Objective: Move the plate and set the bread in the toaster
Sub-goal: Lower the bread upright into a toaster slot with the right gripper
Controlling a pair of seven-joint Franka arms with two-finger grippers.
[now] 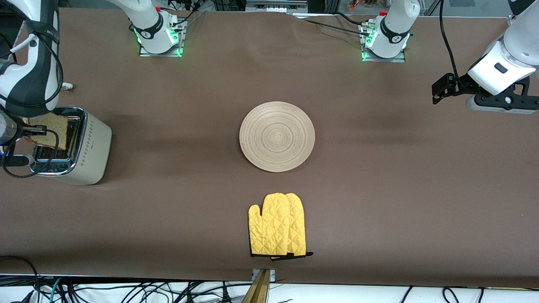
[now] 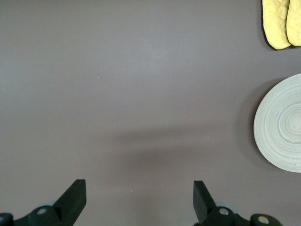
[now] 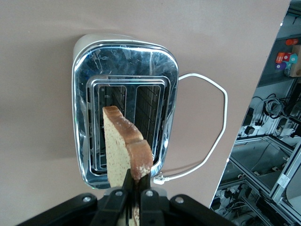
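Front view: plate (image 1: 277, 136) at table centre, yellow mitt (image 1: 277, 230) nearer the camera. Toaster (image 1: 72, 145) at the right arm's end.

Left wrist view: left gripper (image 2: 139, 200) spread wide over bare table, holding nothing.

Right wrist view: right gripper (image 3: 134, 192) pinching bread (image 3: 123, 148) upright over a toaster slot.

Front view: a high camera looks down across the whole brown table (image 1: 379, 189) toward both arm bases along its top edge. Left wrist view: looks straight down from well above the bare cloth, sharing with the front view the round, ring-grooved, light-tan wooden plate (image 2: 282, 123) and the quilted yellow oven mitt (image 2: 281, 21). Right wrist view: looks down from close above the chrome-topped cream-white two-slot toaster (image 3: 124, 108), which the front view shows at the right arm's end.
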